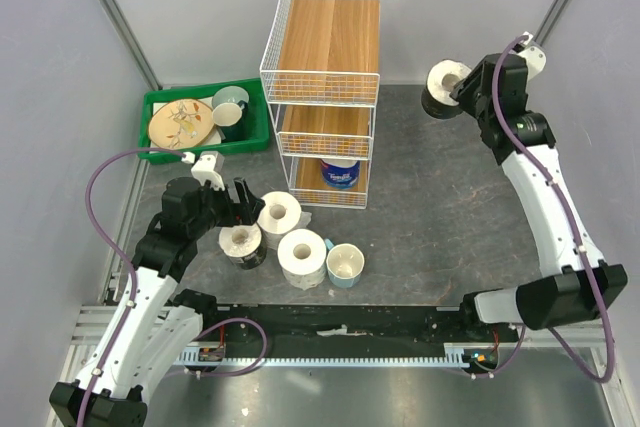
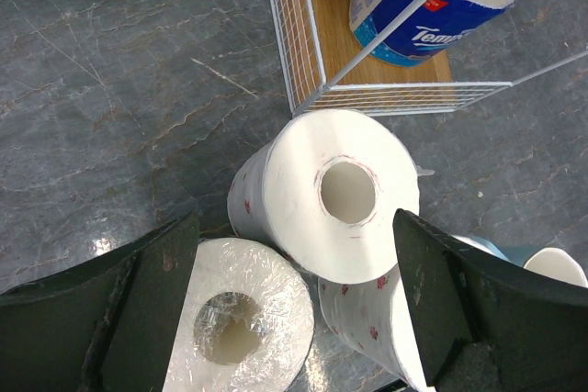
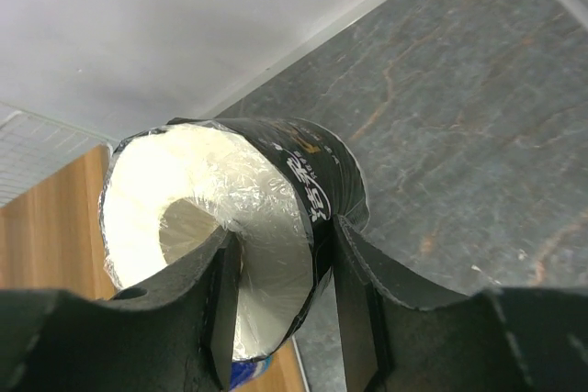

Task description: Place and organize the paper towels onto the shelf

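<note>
**Top external:** The right claw (image 1: 458, 87) held the dark-wrapped roll (image 1: 442, 88) off the bench (image 1: 430, 207), right of the shelf (image 1: 325, 77) and near its top tier. The roll's axis was tilted, with the core opening facing up and toward the claw.

**Left wrist:** The left claw (image 2: 294, 227) stood wide apart, above and beside an upright white roll (image 2: 340, 190). Moving in could nudge the film-wrapped roll (image 2: 239, 319) touching it.

**Right wrist:** The right claw was clamped on the roll's wall, one finger in the core. The slick film could let the roll pivot and strike the wire rim.
</note>
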Action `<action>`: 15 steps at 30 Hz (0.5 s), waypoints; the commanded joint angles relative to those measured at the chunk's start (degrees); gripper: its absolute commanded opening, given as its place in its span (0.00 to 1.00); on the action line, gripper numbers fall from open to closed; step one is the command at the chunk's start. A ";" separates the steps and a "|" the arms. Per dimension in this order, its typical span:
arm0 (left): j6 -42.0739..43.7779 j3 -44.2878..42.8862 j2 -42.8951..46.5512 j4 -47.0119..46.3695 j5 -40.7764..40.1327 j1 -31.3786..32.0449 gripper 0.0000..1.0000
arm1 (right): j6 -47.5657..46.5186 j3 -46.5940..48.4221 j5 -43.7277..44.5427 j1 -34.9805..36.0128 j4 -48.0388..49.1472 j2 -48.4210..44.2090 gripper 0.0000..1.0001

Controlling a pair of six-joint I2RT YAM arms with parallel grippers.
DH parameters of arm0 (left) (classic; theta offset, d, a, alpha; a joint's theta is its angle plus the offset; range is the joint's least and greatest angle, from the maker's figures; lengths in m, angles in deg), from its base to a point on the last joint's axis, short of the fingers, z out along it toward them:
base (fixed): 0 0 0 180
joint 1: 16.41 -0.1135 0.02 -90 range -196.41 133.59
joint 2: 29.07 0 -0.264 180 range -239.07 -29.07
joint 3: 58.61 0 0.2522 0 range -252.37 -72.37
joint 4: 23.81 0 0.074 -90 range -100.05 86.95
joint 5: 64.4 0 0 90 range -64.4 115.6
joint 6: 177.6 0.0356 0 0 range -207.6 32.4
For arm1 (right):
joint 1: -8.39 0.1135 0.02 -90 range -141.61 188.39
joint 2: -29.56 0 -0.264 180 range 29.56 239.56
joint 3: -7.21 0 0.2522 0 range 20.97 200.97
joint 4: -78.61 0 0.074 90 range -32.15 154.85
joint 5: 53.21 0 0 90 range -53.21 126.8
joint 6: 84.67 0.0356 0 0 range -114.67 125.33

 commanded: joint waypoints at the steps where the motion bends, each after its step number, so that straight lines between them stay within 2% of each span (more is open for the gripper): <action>1: 0.54 -0.08 0.56 -2.28 0.98 0.20 0.93 | 3.06 7.23 -15.13 -4.69 7.31 3.68 0.46; 5: 0.54 0.01 0.91 -2.28 0.89 0.20 0.93 | 3.85 13.31 -22.85 -5.84 7.23 9.73 0.45; 9: 0.54 -0.08 0.99 -2.10 0.81 0.28 0.93 | 5.00 20.15 -26.30 -5.93 6.17 14.05 0.44; 15: 0.45 0.01 1.08 -2.10 0.81 0.28 0.93 | 6.05 23.95 -32.10 -5.94 5.82 18.01 0.44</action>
